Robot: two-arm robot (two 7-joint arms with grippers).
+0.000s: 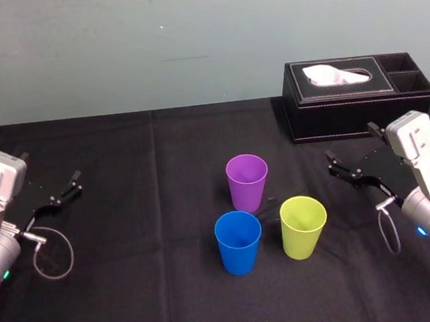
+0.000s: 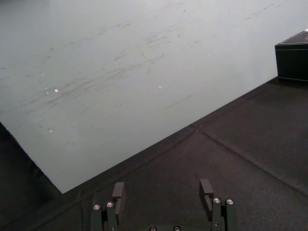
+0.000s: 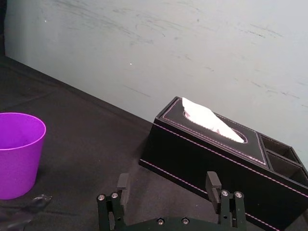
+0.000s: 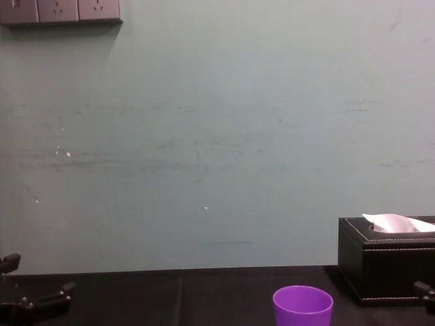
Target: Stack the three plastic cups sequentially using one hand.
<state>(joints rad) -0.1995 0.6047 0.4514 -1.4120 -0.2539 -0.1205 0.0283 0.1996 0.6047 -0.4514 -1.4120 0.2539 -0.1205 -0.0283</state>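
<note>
In the head view, the three cups stand upright, mouths up, in a close triangle near the middle of the black-covered tabletop (image 1: 136, 288). The purple cup (image 1: 247, 181) is toward the back edge, the blue cup (image 1: 239, 242) is in front of it, and the yellow-green cup (image 1: 303, 226) is just beside the blue one on its right. None sits inside another. The left gripper (image 1: 50, 166) hangs near the left edge, well apart from the cups. The right gripper (image 1: 351, 141) hangs near the right edge, in front of the black tissue box (image 1: 356, 96) at the back right corner. In the left wrist view, the left gripper (image 2: 162, 190) has its jaws spread wide over bare cloth, holding nothing. In the right wrist view, the right gripper (image 3: 168, 180) is likewise spread and empty, with the purple cup (image 3: 19, 154) off to one side and the tissue box ahead of it. In the chest view, the purple cup's rim (image 4: 302, 299) shows low down, with the tissue box to its right against the pale wall (image 4: 217, 136).
</note>
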